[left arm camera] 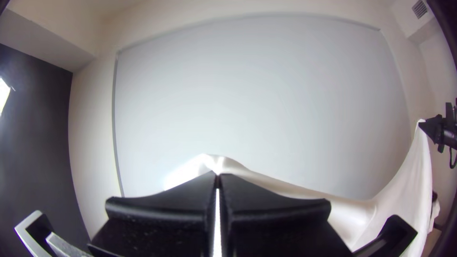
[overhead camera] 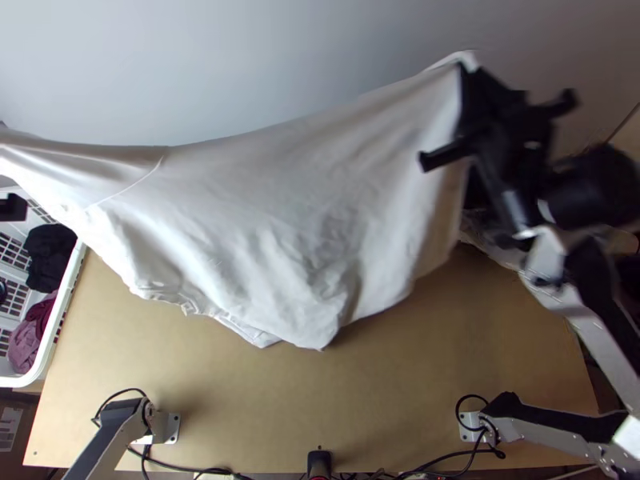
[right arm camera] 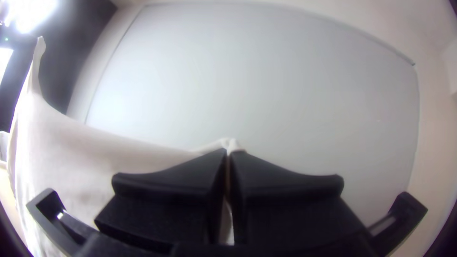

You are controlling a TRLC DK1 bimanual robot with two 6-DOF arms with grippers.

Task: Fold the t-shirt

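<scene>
Pale wall panel (left arm camera: pixel 262 95), one, behind both sets of jaws; light wooden table (overhead camera: pixel 432 384), one, below them. White t-shirt (overhead camera: pixel 280 216), one, hung between the left gripper (left arm camera: pixel 217 179) and the right gripper (right arm camera: pixel 228 152), over the table. Left jaws: closed on one end of the cloth. Right jaws: closed on a corner at the other end. White basket (overhead camera: pixel 61 308), one, low beside the left jaws' end, holding dark and reddish clothes.

Hazards, for your attention: each grip takes only a small pinch, so pulling the jaws farther apart could slip a corner free or stretch the fabric. Lower the two unevenly and you may lay the shirt skewed; the loose lower edge (already rumpled) could tuck under itself. Drift toward the basket and you risk draping cloth over its rim.

Orientation: long axis runs from jaws to jaws, across your workspace, with the free edge drooping toward the arms' bases. A seam (overhead camera: pixel 128 188) near the left jaws suggests a sleeve there; which way the collar faces, you cannot tell.
</scene>
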